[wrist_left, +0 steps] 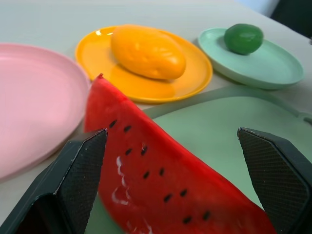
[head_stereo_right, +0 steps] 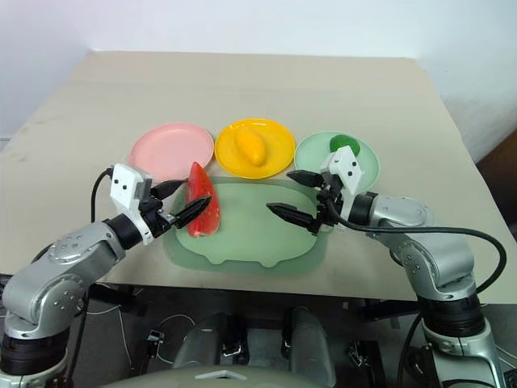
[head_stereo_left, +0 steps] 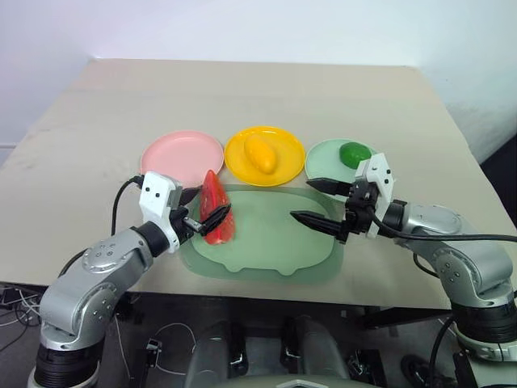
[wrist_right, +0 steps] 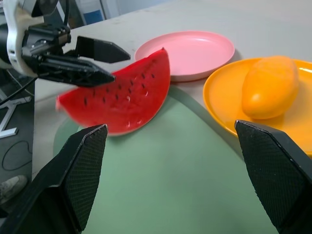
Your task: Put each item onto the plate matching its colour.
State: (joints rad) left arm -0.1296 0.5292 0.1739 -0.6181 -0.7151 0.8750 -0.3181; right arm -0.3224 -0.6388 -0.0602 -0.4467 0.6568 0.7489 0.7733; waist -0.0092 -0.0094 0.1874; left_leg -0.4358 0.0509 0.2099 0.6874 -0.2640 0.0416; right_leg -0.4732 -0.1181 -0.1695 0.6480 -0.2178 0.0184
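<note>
The large green mat [head_stereo_left: 275, 242] lay at the near edge of the table [head_stereo_left: 258, 105], and everything else is placed from it. Just beyond its far edge stood three plates in a row: the pink plate [head_stereo_left: 174, 153] past the mat's left corner, the yellow plate [head_stereo_left: 242, 166] past its middle, and the mint plate [head_stereo_left: 327, 166] past its right corner. The yellow mango [head_stereo_left: 261, 153] lay on the yellow plate, and the dark green lime [head_stereo_left: 355, 153] sat on the mint plate. The pink plate held nothing.

The red watermelon wedge [head_stereo_left: 216, 208] stood on the mat's left part, its tip reaching toward the pink plate and its seeded face turned across the mat. The left gripper [head_stereo_left: 206, 212] was at the mat's left edge, its two black fingers spread wide with the wedge between them; one finger [wrist_left: 78, 170] lay close against the wedge's side, the other stood clear of it over the mat. The wedge was not gripped.

The right gripper [head_stereo_left: 319, 202] hovered over the mat's right part, fingers wide apart and holding nothing, pointing across the mat toward the wedge
</note>
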